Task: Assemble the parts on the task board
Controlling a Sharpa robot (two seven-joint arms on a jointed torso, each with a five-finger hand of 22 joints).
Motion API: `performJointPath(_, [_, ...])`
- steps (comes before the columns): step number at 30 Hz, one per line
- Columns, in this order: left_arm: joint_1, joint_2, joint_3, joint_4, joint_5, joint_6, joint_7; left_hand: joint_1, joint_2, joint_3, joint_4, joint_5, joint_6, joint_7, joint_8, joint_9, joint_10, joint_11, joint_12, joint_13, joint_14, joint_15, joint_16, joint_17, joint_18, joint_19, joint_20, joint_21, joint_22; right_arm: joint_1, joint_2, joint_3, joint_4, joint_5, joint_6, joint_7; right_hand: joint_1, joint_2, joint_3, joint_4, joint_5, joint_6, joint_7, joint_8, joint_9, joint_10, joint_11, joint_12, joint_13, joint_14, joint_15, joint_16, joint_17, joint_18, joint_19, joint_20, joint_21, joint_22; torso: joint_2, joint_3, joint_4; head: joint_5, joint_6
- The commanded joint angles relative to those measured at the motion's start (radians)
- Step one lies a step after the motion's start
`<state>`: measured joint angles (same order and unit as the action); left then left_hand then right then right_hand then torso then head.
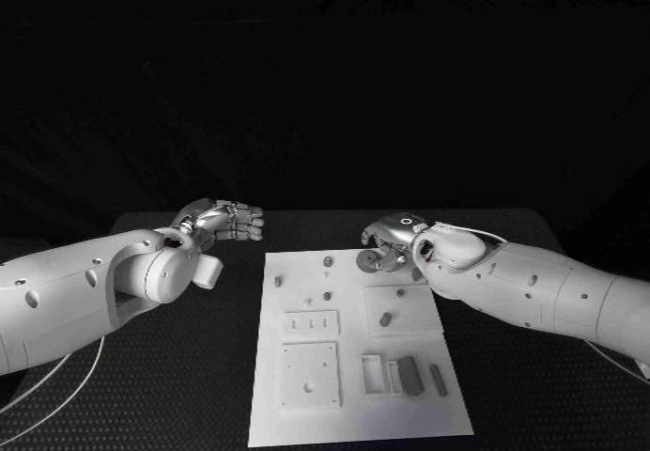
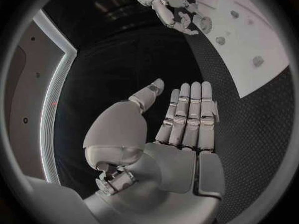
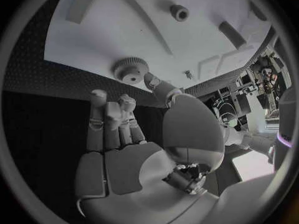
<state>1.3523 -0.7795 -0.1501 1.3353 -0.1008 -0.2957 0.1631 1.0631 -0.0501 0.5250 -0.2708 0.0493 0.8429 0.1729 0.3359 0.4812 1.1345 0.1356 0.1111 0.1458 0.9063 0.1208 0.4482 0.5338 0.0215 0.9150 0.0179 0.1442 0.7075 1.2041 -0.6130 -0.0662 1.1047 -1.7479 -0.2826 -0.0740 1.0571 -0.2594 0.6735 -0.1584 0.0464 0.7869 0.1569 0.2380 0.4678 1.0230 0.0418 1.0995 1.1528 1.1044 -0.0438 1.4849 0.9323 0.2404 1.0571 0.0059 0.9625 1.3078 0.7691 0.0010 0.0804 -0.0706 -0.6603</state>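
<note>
- Black tabletop (image 1: 162,376), dark backdrop; white task board (image 1: 355,357) in the middle, long side running away from the robot.
- Right hand (image 1: 390,241) sits at the board's far right corner, fingers half curled, holding nothing. In the right wrist view the hand (image 3: 134,149) has its thumb tip touching or just beside a toothed gear (image 3: 130,70) that lies right at the board edge; cannot tell if it presses on it.
- Head view shows the same gear (image 1: 368,259) as a dark grey disc just under the right hand.
- Left hand (image 1: 225,222) is off the board, near its far left corner, over bare tabletop. Left wrist view: the hand (image 2: 177,134) is flat, fingers straight and side by side, thumb out, nothing held.
- Board recesses: a shallow pocket near the robot holds three grey bar parts (image 1: 408,374) side by side; a square plate (image 1: 309,374) beside it has a small round hole.
- Right wrist view adds a small round bushing (image 3: 179,12) standing on the board well past the gear.
- Left wrist view also catches the right hand (image 2: 177,15) across the board corner.
</note>
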Motion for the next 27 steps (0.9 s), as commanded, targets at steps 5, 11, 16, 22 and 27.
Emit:
performJointPath(5, [0.001,0.003,0.0,-0.001,-0.003,0.009,0.005,-0.003,-0.004,-0.006,0.001,0.003,0.003,0.007,-0.004,-0.001,0.005,0.002,-0.007,0.001,0.002,0.004,-0.007,0.002,0.016,-0.002,0.006,-0.006,0.001,-0.008,0.011,0.0,-0.034,0.047,0.046,0.039,0.01,0.004,-0.001,0.013,0.004,0.026,0.022,0.004,0.001,-0.039,0.025,0.01,-0.002,-0.009,0.005,0.01,0.002,0.021,-0.01,0.002,-0.002,0.016,-0.001,-0.0012,0.0,0.002,-0.004])
performJointPath(11, [0.001,0.003,0.0,-0.001,-0.003,0.011,0.005,-0.004,-0.003,-0.006,0.001,0.003,0.002,0.007,-0.004,-0.001,0.005,0.003,-0.007,0.001,0.002,0.004,-0.007,0.003,0.016,-0.002,0.006,-0.006,0.001,-0.015,0.018,-0.001,-0.062,0.053,0.066,0.056,0.004,0.019,-0.008,0.025,0.004,0.047,0.016,0.019,0.005,-0.043,0.02,0.016,-0.005,-0.014,0.0,0.014,0.001,0.021,-0.014,0.005,-0.001,0.018,0.0,-0.0013,-0.0013,0.003,-0.006])
performJointPath(16, [0.001,0.002,0.0,-0.002,-0.003,0.011,0.004,-0.004,-0.003,-0.006,0.002,0.003,0.002,0.007,-0.004,-0.002,0.005,0.003,-0.007,0.002,0.002,0.004,-0.008,0.003,0.016,-0.002,0.006,-0.006,0.001,-0.018,0.019,-0.001,-0.058,0.058,0.073,0.066,0.015,0.043,-0.011,0.019,0.004,0.079,0.005,0.04,0.012,-0.042,0.009,0.022,-0.01,-0.015,-0.009,0.018,-0.001,0.021,-0.016,0.004,0.002,0.019,0.0,-0.0016,-0.0017,0.004,-0.008])
performJointPath(22, [0.001,0.003,0.0,-0.002,-0.003,0.012,0.004,-0.004,-0.003,-0.006,0.002,0.003,0.002,0.007,-0.004,-0.002,0.005,0.003,-0.008,0.002,0.002,0.004,-0.008,0.003,0.016,-0.002,0.006,-0.006,0.002,-0.019,0.024,-0.002,-0.065,0.058,0.085,0.071,0.012,0.069,-0.02,0.014,0.004,0.101,-0.005,0.053,0.015,-0.04,0.0,0.026,-0.016,-0.015,-0.018,0.021,-0.004,0.021,-0.018,0.004,0.004,0.019,0.0,-0.0015,-0.0011,0.004,-0.01])
performJointPath(27, [0.001,0.002,0.0,-0.002,-0.003,0.012,0.004,-0.005,-0.003,-0.006,0.003,0.003,0.002,0.007,-0.004,-0.002,0.005,0.003,-0.008,0.002,0.002,0.004,-0.009,0.004,0.016,-0.002,0.007,-0.006,0.002,-0.021,0.028,-0.002,-0.072,0.058,0.1,0.073,0.0,0.088,-0.022,0.024,0.004,0.112,-0.01,0.058,0.016,-0.041,-0.005,0.026,-0.021,-0.016,-0.022,0.021,-0.006,0.021,-0.02,0.004,0.004,0.018,0.0,-0.0017,-0.0018,0.004,-0.011])
